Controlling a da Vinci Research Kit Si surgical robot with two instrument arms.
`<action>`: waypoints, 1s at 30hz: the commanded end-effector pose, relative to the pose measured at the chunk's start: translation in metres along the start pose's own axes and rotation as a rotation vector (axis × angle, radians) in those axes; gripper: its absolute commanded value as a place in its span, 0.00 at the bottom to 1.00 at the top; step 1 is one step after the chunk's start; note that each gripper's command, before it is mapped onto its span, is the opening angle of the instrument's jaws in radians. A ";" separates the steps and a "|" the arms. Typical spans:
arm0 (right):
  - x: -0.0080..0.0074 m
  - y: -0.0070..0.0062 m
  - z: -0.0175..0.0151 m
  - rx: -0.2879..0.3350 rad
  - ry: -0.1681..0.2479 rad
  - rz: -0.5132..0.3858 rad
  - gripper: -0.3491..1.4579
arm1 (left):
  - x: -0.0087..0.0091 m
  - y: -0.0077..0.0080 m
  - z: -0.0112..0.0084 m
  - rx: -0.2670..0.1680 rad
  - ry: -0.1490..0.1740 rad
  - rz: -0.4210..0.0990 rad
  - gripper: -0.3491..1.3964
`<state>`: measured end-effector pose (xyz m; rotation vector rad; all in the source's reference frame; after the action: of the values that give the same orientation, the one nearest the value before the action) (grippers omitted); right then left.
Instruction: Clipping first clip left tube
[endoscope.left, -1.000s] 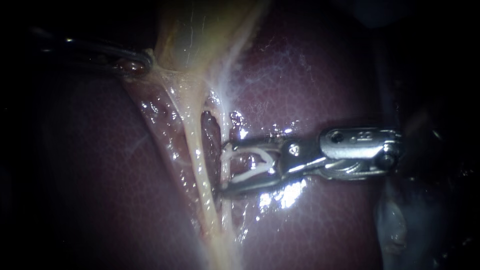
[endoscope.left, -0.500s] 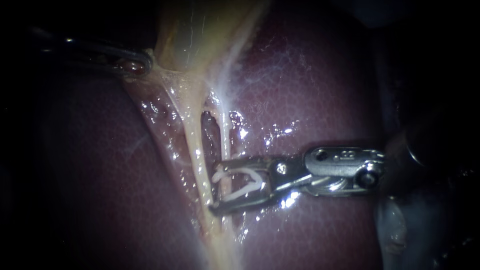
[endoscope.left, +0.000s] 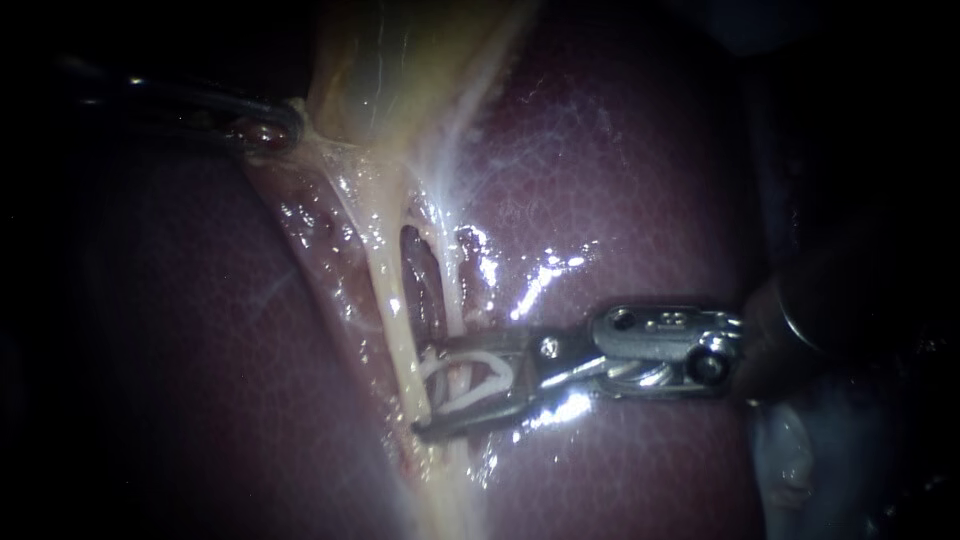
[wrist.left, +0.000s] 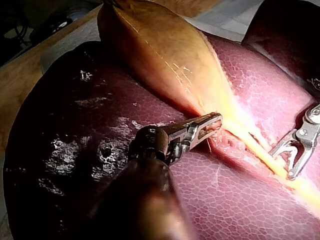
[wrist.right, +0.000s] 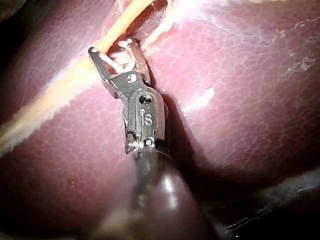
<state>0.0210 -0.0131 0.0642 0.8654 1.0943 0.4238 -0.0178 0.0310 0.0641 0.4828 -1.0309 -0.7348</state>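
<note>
Low on the pale yellow left tube (endoscope.left: 395, 300), the steel right instrument (endoscope.left: 430, 388) holds its jaws spread around a white V-shaped clip (endoscope.left: 480, 365), tips at that tube's right edge, with the thinner whitish right tube (endoscope.left: 450, 290) crossing the gap. At the narrow end of the yellow-tan gallbladder (endoscope.left: 400, 70), the dark left instrument (endoscope.left: 272, 130) pinches tissue between its jaws. Bare dark-red liver (endoscope.left: 620, 180) lies open on both sides of the tubes.
</note>
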 end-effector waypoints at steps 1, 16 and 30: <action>0.0001 0.0001 0.0001 0.019 0.017 0.012 0.46 | 0.0000 0.0000 0.0000 -0.001 0.000 0.000 0.00; 0.0018 -0.0005 0.0026 0.258 0.166 0.102 0.46 | -0.0001 0.0000 0.0000 -0.001 0.000 -0.001 0.00; 0.0033 -0.0035 0.0031 0.415 0.242 0.123 0.46 | -0.0001 0.0000 0.0000 0.000 0.000 -0.001 0.00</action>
<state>0.0248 -0.0142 0.0600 1.2859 1.3931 0.4186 -0.0179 0.0311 0.0641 0.4825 -1.0301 -0.7360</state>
